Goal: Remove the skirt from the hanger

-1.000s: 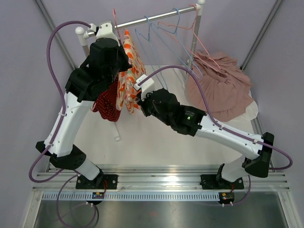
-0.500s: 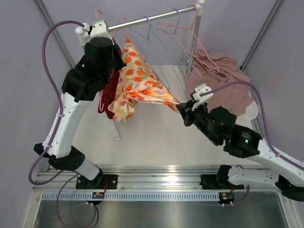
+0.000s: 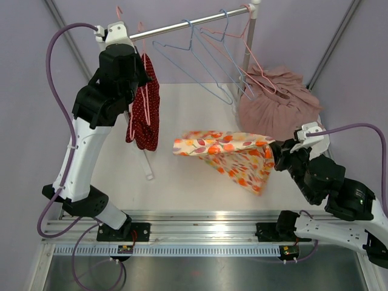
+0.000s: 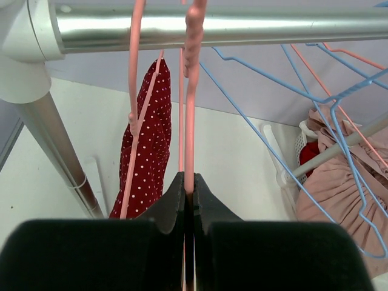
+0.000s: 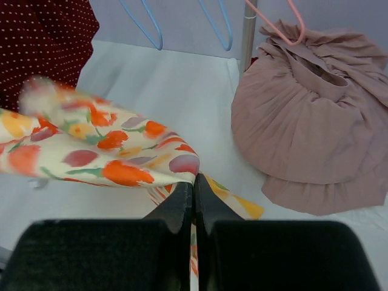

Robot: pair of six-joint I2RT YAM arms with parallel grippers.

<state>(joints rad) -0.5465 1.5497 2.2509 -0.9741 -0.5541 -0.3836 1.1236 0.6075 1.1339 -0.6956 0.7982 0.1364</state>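
Treat the step in hand as carrying off and setting down: find the flowered skirt (image 3: 227, 154) already free of the pink hanger (image 4: 190, 121), stretched out on the near side of the rail (image 3: 188, 24), below its right half and well apart from it. Hold the right end effector (image 5: 193, 185) pinched tight on the fold of skirt between its jaws; judging by the thin bite in the wrist view, avoid any jerk likely to slip the cloth. Hard to tell from above about contact between the trailing end and the surface (image 3: 182, 176), so allow for drag. Lift it and carry it over to the pink heap of cloth (image 3: 279, 103) under the rail's right end, steering wide of the blue hangers (image 3: 194, 57) along its middle. Lower onto a bare patch on the near side of the rail before loosening, spreading the cloth flat rather than dropping it bunched. Meanwhile hold the left end effector (image 4: 188, 182) clamped on the hanger just under the rail's left end, beside the red dotted garment (image 4: 148, 151), steadying the hook against swinging or lifting off. Open that grip only after laying the skirt down.
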